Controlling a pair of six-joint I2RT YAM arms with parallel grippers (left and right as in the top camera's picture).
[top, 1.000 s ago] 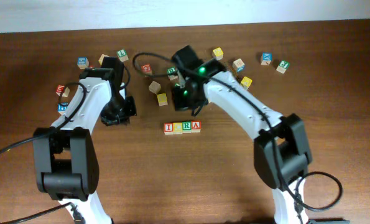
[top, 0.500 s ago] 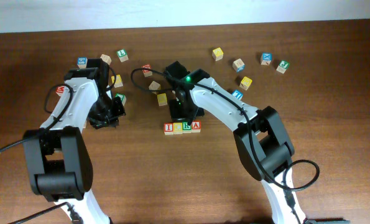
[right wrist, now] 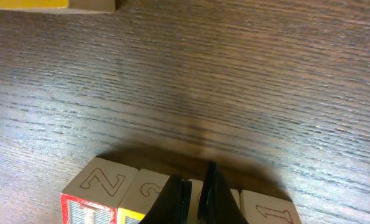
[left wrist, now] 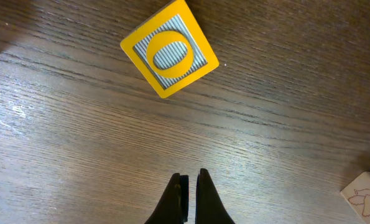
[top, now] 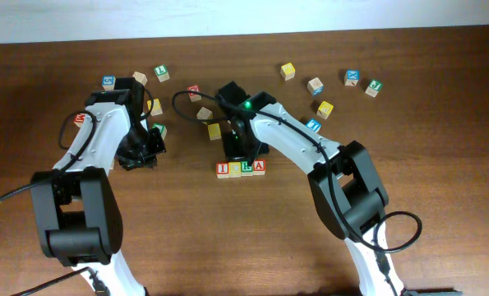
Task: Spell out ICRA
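Worktop [top: 408,205]: ICRA row [top: 241,168] sits centre, 4 cubes touching. Right fingers [right wrist: 183,200] are pressed together, empty, tips at the row's back edge. Looks like an alignment nudge: push square, light and low, don't skew the row. Left fingers [left wrist: 185,198] are together, empty, near yellow O cube [left wrist: 169,55].

Left-end red cube [top: 223,169]: I on top; Z engraved on another face.
Row's yellow cube [right wrist: 144,191]: engraved 3.
Green cube [top: 246,168]: R.
Right-end red cube [top: 259,167]: A; engraved 1.
Loose yellow cube [left wrist: 170,56]: O.
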